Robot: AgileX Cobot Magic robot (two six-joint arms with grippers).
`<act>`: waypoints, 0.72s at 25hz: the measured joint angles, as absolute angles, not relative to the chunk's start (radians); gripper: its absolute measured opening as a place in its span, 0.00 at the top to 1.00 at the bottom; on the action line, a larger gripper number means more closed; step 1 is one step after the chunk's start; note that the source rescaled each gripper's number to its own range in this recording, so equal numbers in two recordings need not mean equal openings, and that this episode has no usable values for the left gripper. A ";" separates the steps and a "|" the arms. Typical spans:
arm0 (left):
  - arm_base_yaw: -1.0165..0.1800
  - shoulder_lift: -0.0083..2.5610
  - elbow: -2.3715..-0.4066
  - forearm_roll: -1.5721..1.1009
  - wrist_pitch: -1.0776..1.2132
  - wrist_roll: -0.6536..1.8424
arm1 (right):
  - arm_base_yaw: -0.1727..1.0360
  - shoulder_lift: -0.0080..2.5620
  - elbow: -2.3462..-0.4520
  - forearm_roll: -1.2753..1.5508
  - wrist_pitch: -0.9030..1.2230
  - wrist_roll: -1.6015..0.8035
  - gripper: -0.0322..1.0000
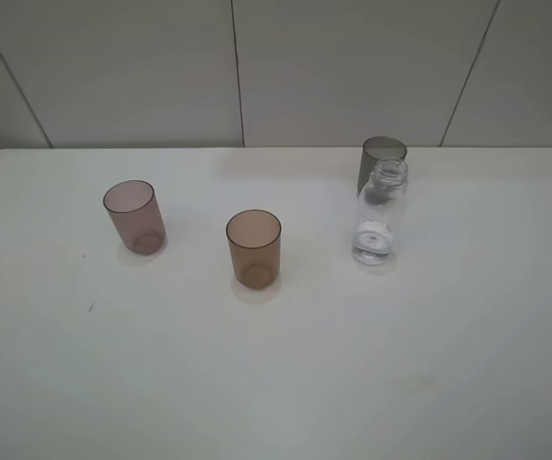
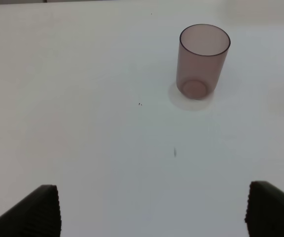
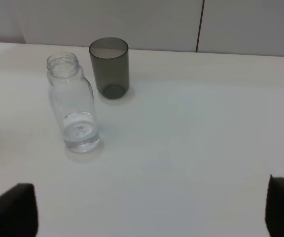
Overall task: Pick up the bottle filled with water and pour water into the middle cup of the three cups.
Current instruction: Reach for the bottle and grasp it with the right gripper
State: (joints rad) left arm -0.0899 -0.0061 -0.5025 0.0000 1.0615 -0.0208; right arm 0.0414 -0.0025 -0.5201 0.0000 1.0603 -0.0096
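The clear capless bottle (image 1: 379, 216) stands upright on the white table (image 1: 353, 374), right of centre, with a little water at its bottom. The brown-orange middle cup (image 1: 254, 249) stands upright near the centre. The pinkish-mauve cup (image 1: 134, 218) is to its left and the dark grey cup (image 1: 382, 156) is right behind the bottle. My left gripper (image 2: 153, 207) is open and empty, well short of the pinkish-mauve cup (image 2: 202, 61). My right gripper (image 3: 149, 207) is open and empty, short of the bottle (image 3: 75, 103) and the grey cup (image 3: 110, 66). Neither arm shows in the exterior high view.
A pale panelled wall (image 1: 333, 67) rises behind the table's far edge. Small dark specks (image 2: 174, 152) mark the tabletop near the pinkish-mauve cup. The table's rounded back corners show at the left and right.
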 joint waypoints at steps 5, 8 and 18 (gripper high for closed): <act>-0.090 -0.006 -0.503 0.000 1.062 -0.021 | 0.041 -0.002 -0.520 0.000 1.060 -0.010 0.00; -0.090 -0.006 -0.503 0.000 1.062 -0.021 | 0.041 0.009 -0.520 0.000 1.060 -0.010 0.00; -0.090 -0.006 -0.503 0.000 1.062 -0.021 | 0.061 0.516 -0.544 0.136 0.859 -0.010 0.00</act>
